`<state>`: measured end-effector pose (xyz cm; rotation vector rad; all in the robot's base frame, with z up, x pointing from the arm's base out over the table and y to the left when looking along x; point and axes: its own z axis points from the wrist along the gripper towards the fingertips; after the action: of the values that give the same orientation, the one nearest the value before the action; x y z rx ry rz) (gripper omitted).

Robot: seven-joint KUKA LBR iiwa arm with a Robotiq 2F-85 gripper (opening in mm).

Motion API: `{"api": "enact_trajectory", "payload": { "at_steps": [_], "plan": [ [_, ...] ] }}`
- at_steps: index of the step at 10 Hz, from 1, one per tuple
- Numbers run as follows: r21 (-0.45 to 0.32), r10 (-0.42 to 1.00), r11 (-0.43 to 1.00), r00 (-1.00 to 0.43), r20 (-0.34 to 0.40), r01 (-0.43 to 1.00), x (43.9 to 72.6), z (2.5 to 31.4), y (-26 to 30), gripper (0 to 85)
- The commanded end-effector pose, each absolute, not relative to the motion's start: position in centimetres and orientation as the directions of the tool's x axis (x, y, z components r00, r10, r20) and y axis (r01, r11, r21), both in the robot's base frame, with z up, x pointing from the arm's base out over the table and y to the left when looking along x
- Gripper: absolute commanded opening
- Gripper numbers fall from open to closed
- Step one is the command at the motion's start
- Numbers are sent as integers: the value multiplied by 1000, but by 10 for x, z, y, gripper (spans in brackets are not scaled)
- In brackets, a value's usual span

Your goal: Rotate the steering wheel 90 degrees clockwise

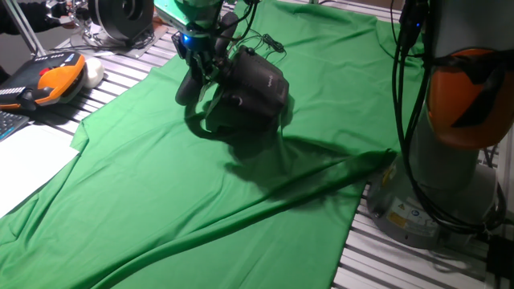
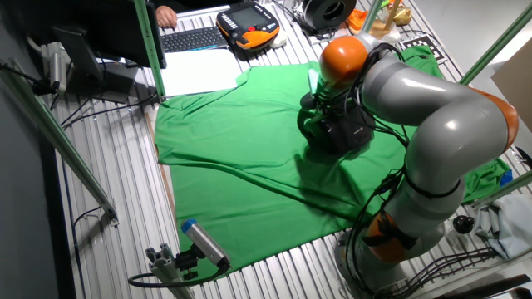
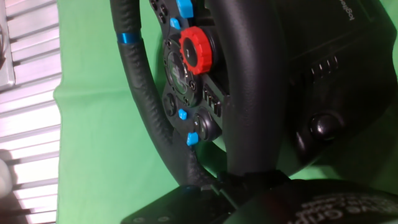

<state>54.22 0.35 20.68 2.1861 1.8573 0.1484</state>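
- I judge the first danger is slipping: if my gripper [image 1: 201, 66] does not have the rim firmly, the steering wheel [image 1: 210, 104] will stay in place while I turn, and nothing will be rotated.
- A second danger is that the whole unit moves. The black box base [image 1: 261, 84] stands only on the loose green cloth [image 1: 177, 193], which already has long folds, so a sideways push could drag the base and wrinkle the cloth instead of turning the wheel.
- The thin cable [image 1: 269, 42] behind the base lies close to my hand; I think it could catch during the rotation.
- I cannot tell how wide my fingers stand. In both fixed views the hand and the wheel are one dark mass, and the hand view does not show the fingertips clearly.
- The steering wheel is near the far end of the cloth on the table [image 1: 136, 60], directly under and in front of my gripper, seemingly in contact with it.
- In the hand view the rim [image 3: 140, 93] runs down the left side, very close, with the red knob [image 3: 196, 51] on the hub just to its right.
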Motion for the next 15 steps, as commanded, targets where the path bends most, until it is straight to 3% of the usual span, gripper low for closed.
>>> {"api": "enact_trajectory", "payload": {
  "at_steps": [1, 8, 15],
  "plan": [
    [271, 980, -144, 175, -97, 952, 543, 206, 4, 0],
    [273, 981, -133, 166, -104, 953, 545, 201, 7, 0],
    [202, 983, -138, 159, -89, 970, 545, 201, 7, 0]
  ]
}}
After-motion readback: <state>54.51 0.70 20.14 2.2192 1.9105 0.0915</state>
